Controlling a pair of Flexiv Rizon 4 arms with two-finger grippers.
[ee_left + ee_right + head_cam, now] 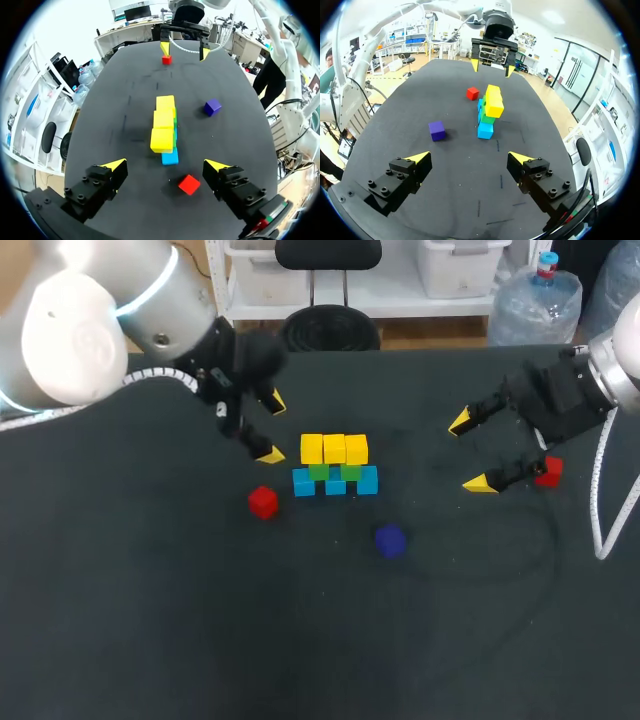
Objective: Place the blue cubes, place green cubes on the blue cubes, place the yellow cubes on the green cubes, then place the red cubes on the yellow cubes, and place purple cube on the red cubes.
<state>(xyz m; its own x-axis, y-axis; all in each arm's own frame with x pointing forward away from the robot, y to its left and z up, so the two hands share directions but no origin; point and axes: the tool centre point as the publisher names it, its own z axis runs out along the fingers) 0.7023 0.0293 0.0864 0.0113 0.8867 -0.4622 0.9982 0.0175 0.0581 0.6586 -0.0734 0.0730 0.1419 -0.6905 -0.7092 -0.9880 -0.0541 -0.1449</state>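
Note:
At the table's middle stands a stack: a row of blue cubes [335, 483], green cubes [335, 472] on them, and yellow cubes [334, 449] on top. One red cube [263, 501] lies left of the stack. In the left wrist view this red cube [189, 184] sits low between the fingers of my open left gripper [165, 165], with the yellow row [162, 122] ahead. A second red cube [548, 471] lies beside my right gripper [470, 452], which is open and empty. The purple cube [390, 540] rests in front of the stack. My left gripper [271, 427] hovers left of the stack.
The right wrist view shows the purple cube [437, 130] and the stack's blue end [485, 130] ahead of my right gripper [469, 158], with my left gripper [492, 65] beyond. A white cable [598, 510] hangs at the right edge of the dark table [150, 640].

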